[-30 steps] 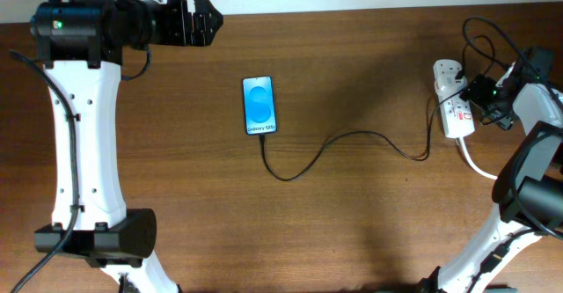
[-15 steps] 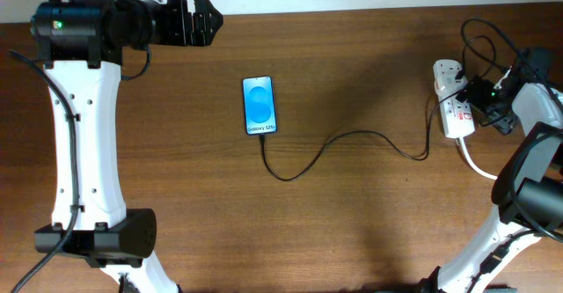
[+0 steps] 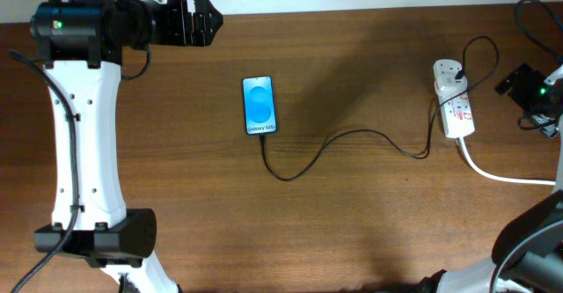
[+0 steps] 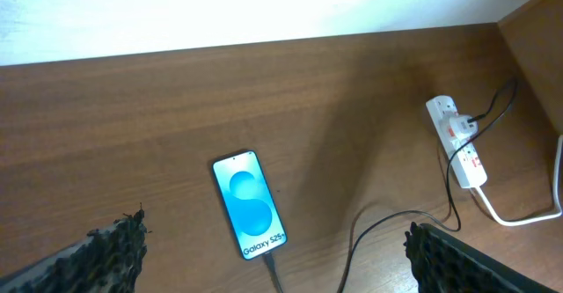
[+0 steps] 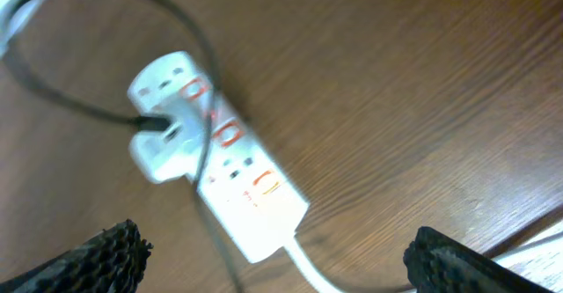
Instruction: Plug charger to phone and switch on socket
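Observation:
The phone (image 3: pixel 259 106) lies flat mid-table with its blue screen lit; it also shows in the left wrist view (image 4: pixel 249 205). The thin black charger cable (image 3: pixel 352 135) runs from the phone's bottom edge in a loop to a white adapter on the socket (image 3: pixel 454 105). The right wrist view shows the socket (image 5: pixel 230 174) with red markings and the cable's black end (image 5: pixel 149 122) in the adapter. My right gripper (image 3: pixel 521 84) is open and empty, apart from the socket to its left, and hangs above it in the right wrist view (image 5: pixel 277 245). My left gripper (image 3: pixel 208 22) is open and empty, high at the back left.
The socket's thick white cord (image 3: pixel 493 172) trails off to the right edge. More black cables (image 3: pixel 532 16) loop at the back right corner. A white wall borders the table's far edge (image 4: pixel 264 42).
My right gripper has pulled away from the socket's right side, moving right towards the table edge. The phone, cable, socket and left arm have not moved.

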Robot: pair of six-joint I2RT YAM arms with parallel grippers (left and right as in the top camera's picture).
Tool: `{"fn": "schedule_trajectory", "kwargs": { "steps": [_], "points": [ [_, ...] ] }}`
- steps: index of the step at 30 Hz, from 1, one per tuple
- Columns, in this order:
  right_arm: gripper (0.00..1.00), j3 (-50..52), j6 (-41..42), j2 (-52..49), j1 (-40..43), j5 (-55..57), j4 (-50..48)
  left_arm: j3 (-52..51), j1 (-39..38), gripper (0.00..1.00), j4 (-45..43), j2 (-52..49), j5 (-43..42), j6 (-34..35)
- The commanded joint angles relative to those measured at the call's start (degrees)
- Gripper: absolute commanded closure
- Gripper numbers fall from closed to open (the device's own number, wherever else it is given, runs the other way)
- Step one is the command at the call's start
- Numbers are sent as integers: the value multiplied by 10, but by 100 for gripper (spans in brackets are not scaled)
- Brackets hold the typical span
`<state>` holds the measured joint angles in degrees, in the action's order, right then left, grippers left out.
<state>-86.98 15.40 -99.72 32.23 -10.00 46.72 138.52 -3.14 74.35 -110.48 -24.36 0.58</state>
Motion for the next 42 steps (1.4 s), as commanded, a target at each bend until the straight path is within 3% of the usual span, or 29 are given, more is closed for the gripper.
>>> {"fn": "schedule_trajectory", "kwargs": {
  "steps": [1, 6, 15, 23, 34, 39, 42],
  "points": [
    [1, 0, -70, 61, -28, -110, 11, 7, 2, 1, -1, 8, 4, -4],
    [2, 0, -169, 151, -118, -121, 60, 7, 2, 1, -1, 8, 4, -4],
    [2, 0, -195, 317, -241, -93, 116, 7, 2, 1, -1, 8, 4, -4],
    [2, 0, -195, 417, -248, -165, 208, 7, 2, 1, -1, 8, 4, -4],
    [2, 1, -195, 395, -248, -164, 208, 7, 2, 1, -1, 8, 4, -4],
    [1, 15, -195, 404, -248, -132, 177, 7, 2, 1, 0, 8, 4, -4],
    [2, 66, -195, 446, -261, -82, 103, 7, 2, 1, 0, 8, 4, -4]
  ]
}}
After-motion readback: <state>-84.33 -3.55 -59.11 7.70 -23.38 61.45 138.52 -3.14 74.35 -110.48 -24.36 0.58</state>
